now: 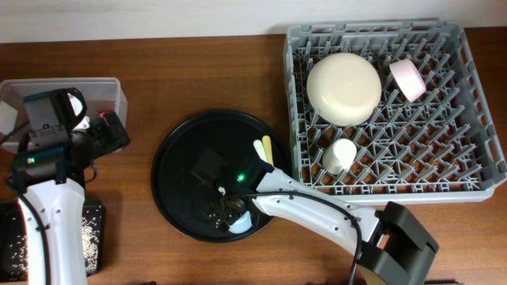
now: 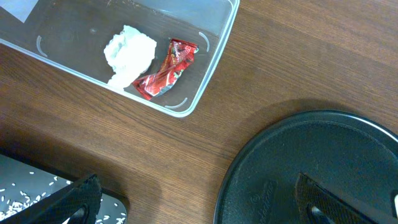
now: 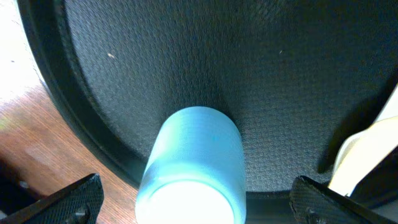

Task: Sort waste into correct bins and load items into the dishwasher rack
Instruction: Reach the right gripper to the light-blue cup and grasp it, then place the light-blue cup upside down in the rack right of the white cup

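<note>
While both grippers stand with fingers wide apart and grip nothing, the right gripper (image 3: 199,202) straddles the light blue cup (image 3: 196,149). The cup lies on its side near the rim of the round black tray (image 1: 182,166), close to the cutlery (image 1: 264,149). The left gripper (image 2: 199,205) hangs over the table (image 2: 280,62). The paper wad (image 2: 129,53) and red wrapper (image 2: 166,68) lie in the clear tub (image 2: 217,50), and rice grains (image 2: 18,199) lie in the shallow black tray (image 1: 97,210). The cream bowl (image 1: 344,87), pink cup (image 1: 408,79) and white cup (image 1: 340,156) sit in the dishwasher rack (image 1: 475,186).
</note>
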Controlling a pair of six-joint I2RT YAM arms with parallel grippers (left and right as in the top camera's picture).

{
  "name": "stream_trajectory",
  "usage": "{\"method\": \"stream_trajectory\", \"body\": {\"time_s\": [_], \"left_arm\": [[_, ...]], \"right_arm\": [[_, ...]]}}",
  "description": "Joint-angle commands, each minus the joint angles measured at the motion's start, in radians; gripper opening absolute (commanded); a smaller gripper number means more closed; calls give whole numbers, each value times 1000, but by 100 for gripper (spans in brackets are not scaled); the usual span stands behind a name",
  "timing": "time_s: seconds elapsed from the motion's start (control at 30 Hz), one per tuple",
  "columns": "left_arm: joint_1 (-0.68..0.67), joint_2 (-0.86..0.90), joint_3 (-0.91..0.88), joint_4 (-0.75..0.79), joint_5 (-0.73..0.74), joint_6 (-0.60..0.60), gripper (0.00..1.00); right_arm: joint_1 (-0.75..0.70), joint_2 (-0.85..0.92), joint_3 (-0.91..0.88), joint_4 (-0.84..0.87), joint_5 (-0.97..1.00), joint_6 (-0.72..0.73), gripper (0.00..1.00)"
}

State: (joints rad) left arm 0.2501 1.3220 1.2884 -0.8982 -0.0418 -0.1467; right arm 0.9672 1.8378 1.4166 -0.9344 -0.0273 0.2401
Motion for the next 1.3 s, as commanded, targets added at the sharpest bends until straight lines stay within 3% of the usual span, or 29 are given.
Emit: {"method": "stream_trajectory", "body": {"time_s": [0.0, 0.27, 0.4, 0.67, 0.83, 0.97, 1.1, 1.13, 1.27], "left_arm": [[2, -8, 8, -1, 0, 5, 99], [2, -8, 8, -1, 0, 5, 99], [2, -8, 8, -1, 0, 5, 99], [2, -8, 8, -2, 0, 5, 99], [2, -8, 8, -2, 0, 5, 99], [2, -8, 8, -2, 0, 5, 99], [2, -8, 8, -2, 0, 5, 99], [2, -8, 8, -3, 0, 5, 99], [2, -8, 8, -5, 0, 5, 99]], "right_arm": [[0, 5, -40, 31, -6, 12, 100], [0, 50, -59, 35, -2, 12, 100], [0, 67, -59, 37, -3, 12, 91], [0, 67, -59, 34, -7, 12, 49], [0, 66, -50, 20, -18, 12, 47], [-19, 65, 142, -114, -23, 12, 44], [-144, 63, 418, -359, -24, 11, 43], [-243, 44, 493, -430, -21, 10, 43], [-627, -28, 514, -534, -20, -28, 43]]}}
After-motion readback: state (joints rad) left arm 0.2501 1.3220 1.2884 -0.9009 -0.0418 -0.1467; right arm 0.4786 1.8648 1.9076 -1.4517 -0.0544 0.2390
